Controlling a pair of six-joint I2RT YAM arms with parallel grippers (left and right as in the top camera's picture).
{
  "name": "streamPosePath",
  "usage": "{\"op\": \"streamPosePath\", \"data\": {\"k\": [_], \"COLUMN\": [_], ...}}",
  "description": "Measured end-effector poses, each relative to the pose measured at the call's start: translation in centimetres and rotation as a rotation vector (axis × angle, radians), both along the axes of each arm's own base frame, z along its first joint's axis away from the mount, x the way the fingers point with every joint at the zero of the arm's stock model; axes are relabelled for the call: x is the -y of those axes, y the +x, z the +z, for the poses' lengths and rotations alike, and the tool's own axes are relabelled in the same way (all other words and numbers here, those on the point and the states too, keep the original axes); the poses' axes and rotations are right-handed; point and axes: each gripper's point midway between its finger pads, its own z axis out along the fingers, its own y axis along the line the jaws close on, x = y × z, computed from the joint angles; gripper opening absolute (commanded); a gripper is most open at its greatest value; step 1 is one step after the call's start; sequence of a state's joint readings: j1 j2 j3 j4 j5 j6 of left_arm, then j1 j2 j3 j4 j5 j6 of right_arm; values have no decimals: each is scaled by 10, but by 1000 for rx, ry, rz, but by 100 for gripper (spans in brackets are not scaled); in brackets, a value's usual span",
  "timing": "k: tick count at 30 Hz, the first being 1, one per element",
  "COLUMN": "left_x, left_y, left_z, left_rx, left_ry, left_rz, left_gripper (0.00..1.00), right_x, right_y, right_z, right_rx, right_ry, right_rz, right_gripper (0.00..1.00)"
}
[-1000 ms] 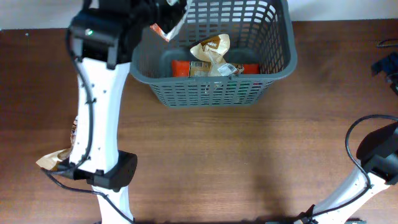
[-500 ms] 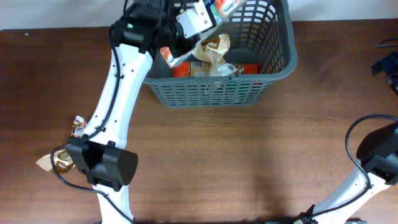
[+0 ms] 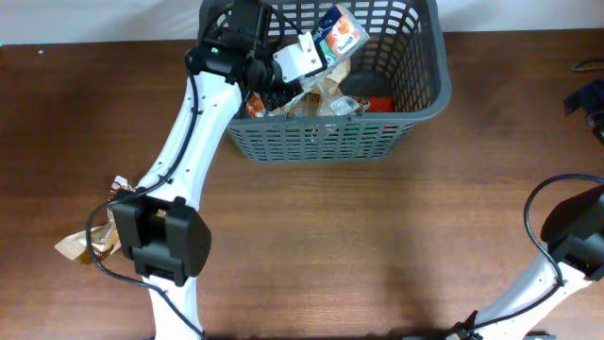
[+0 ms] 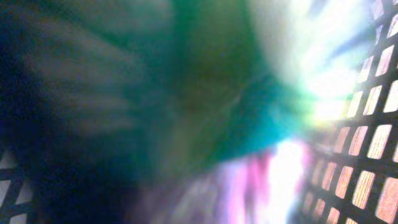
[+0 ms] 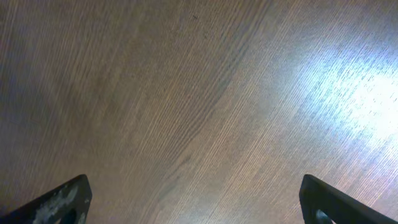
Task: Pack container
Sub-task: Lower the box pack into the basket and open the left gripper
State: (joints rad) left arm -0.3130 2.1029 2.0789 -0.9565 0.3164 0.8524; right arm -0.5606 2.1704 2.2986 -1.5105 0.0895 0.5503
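Note:
The container is a dark grey lattice basket [image 3: 321,142] at the back middle of the table. My left arm reaches over its left rim, and my left gripper [image 3: 316,49] is inside it, opening around an orange and blue snack packet [image 3: 340,31] above the contents. In the left wrist view this packet [image 4: 205,99] is a close green and teal blur, and the basket lattice [image 4: 367,149] shows at the right. A tan packet [image 3: 328,87] and orange packets [image 3: 379,102] lie in the basket. My right gripper [image 5: 196,202] is open and empty over bare wood.
Crumpled snack packets [image 3: 77,246] lie on the table at the left next to the left arm's base, with another small one [image 3: 119,187] just above. The right arm [image 3: 576,236] rests at the right edge. A dark object [image 3: 585,99] sits at the far right.
My left arm came down into the basket, carrying the packet. The packet has come down lower into the basket. The right arm has not moved.

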Motion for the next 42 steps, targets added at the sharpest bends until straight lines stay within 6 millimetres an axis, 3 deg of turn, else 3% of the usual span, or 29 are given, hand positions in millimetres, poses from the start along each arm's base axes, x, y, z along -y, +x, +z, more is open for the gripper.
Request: {"op": "streamPosePath", "data": {"k": [2,4,9,12,16,19,25,27,29,33,42], "left_x": [0,1,2,4,8,6,-18,-30,-41,-63,-141], "left_y": [0,1,2,8,22,15,-59,-93,-121,-152,-153], "left_z": [-4,-4,-1,16,76,130,243,272,286,285,245], "left_rx": [-9,-8,1,42,174,264,413,451,456,402,171], "left_ry": [-1,-2,-7,-21,-81,-124,-185,-198,-198,-177,-135], "left_rz": [1,1,-2,-1,19,31,38,39,47,97,484], "left_gripper": [69,99,99,99,99,99,99,99,99,99,99], "right_x": [0,0,0,0,0,0,0,0,0,0,0], "right_y": [0,0,0,0,0,0,0,0,0,0,0], "right_z": [0,0,0,0,0,0,0,0,0,0,0], "right_rx": [0,0,0,0,0,0,0,0,0,0,0], "right_ry": [0,0,0,0,0,0,0,0,0,0,0], "right_rz": [0,1,1,0,0,0,1,1,0,1,0], "right_gripper": [99,99,99,99,99,99,99,99,99,99,99]}}
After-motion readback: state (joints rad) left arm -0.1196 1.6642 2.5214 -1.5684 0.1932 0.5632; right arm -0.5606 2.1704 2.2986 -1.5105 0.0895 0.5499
